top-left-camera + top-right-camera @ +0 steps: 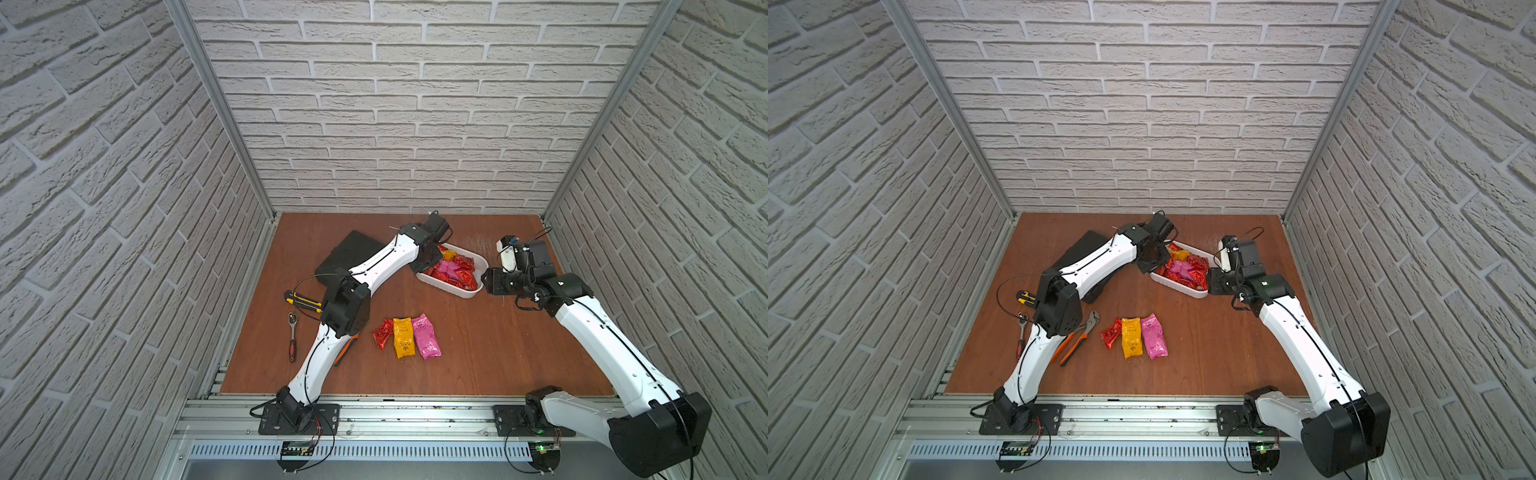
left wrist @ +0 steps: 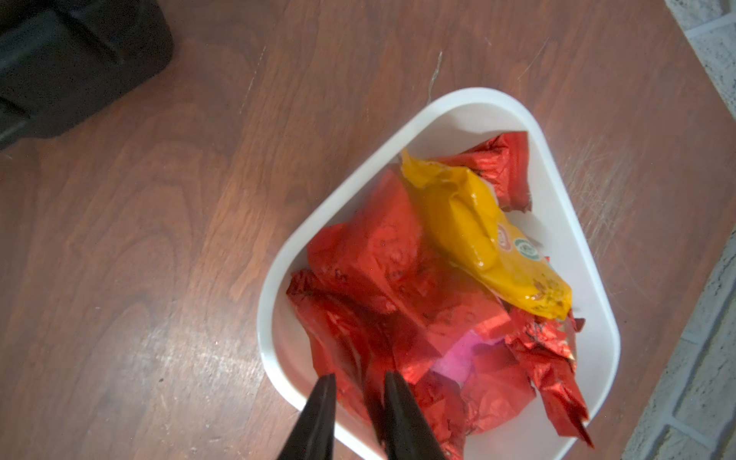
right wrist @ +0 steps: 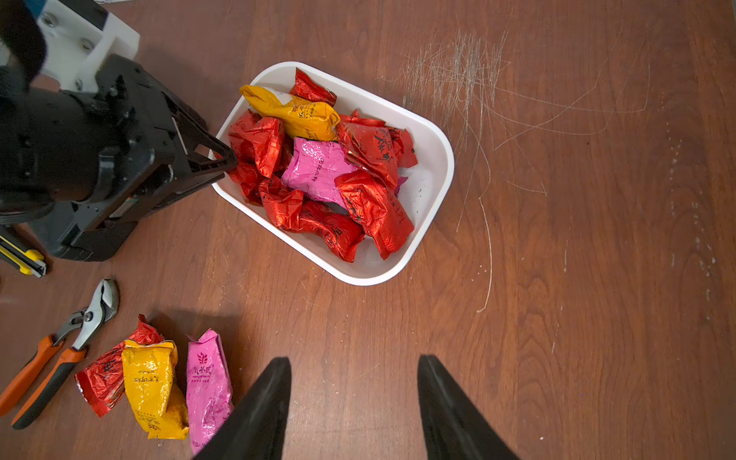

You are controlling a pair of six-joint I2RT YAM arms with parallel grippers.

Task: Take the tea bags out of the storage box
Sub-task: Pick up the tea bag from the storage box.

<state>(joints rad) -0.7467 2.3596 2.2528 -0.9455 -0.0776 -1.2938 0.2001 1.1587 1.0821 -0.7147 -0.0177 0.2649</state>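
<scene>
In both top views we are seeing the left arm bending at the elbow and tipping its wrist down over the storage box, at the end facing away from the right arm. The left gripper is dipping into the tea bags piled inside the box. The right arm is stretching forward, and the right gripper is hovering just beside the opposite end of the box, outside its rim. Three more tea bags, red, yellow-orange and pink, are lying side by side on the table, well apart from the box on its robot-facing side.

In the left wrist view, the left gripper is showing its jaws close together with crinkled red foil between them. We cannot tell whether they are pinching it. A yellow-orange sachet is lying on top in the box. It is carrying a round green seal and a red oval badge, both too blurred to read.

In the right wrist view, the right gripper is spreading its jaws wide over bare table near the box and gripping nothing. The pink sachet outside the box is showing a leaf-like emblem above Chinese characters.
</scene>
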